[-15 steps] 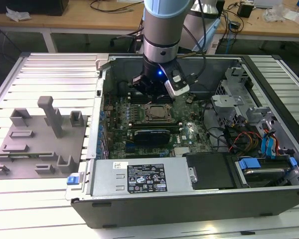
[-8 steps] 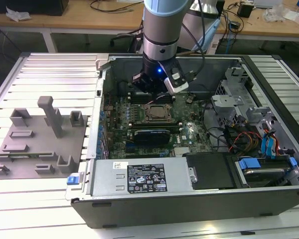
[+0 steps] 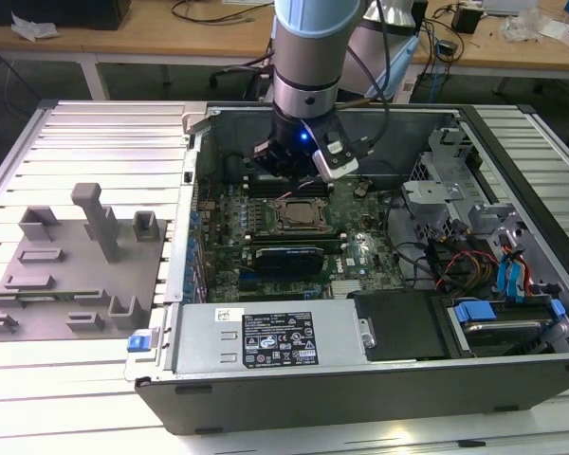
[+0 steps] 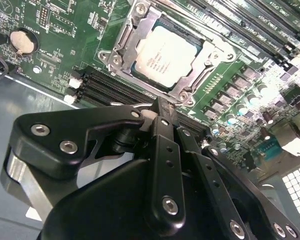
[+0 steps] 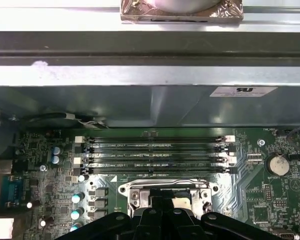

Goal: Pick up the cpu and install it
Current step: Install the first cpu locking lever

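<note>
One chip, the cpu (image 4: 169,56), already lies flat inside the socket frame (image 4: 121,44) on the green motherboard (image 4: 45,45); you can see its silvery top squarely seated in the second wrist view, with nothing touching it. In the exterior view the cpu (image 3: 298,214) sits near the middle of the open computer case (image 3: 294,398), and the gripper (image 3: 299,169) hangs just above it, toward 12 o'clock from the socket.

Your fingers (image 4: 162,127) look drawn together in the second wrist view (the black links meet at a narrow tip), and they hold nothing. That tip sits apart from the chip, over the memory slots (image 4: 107,90) beside the frame. In the first wrist view the gripper (image 5: 162,212) overlaps the socket frame (image 5: 165,189), with four long memory slots (image 5: 155,155) beyond it and a round coin battery (image 5: 277,163) off to the side.

At 9 o'clock from the case, in the exterior view, a grey fixture plate (image 3: 71,275) with upright blocks rests on the ribbed metal tabletop (image 3: 95,142). The power supply (image 3: 266,336) lies along the case's near edge, at 6 o'clock from the socket.
</note>
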You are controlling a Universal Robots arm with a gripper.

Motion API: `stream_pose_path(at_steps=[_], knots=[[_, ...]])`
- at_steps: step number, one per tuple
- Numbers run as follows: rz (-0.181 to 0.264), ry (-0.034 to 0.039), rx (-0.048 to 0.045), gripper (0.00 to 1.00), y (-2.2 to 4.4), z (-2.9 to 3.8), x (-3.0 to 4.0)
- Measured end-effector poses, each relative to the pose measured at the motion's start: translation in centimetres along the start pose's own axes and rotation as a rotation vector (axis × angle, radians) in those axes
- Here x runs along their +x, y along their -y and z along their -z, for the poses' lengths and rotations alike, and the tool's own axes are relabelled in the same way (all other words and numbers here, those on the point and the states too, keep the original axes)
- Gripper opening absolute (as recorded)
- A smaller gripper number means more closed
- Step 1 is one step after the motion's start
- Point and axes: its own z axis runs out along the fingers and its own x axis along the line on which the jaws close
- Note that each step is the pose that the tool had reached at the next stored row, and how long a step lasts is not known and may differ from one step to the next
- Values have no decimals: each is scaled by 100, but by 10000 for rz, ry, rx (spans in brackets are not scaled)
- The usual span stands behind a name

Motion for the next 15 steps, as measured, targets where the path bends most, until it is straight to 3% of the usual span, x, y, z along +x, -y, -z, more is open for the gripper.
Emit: stream_pose_path(at_steps=[9, 12, 15], knots=[[1, 1, -57, 11, -61, -43, -29], [-1, 0, -56, 11, -81, -116, -33], [0, -1, -65, 11, -101, -148, -46]])
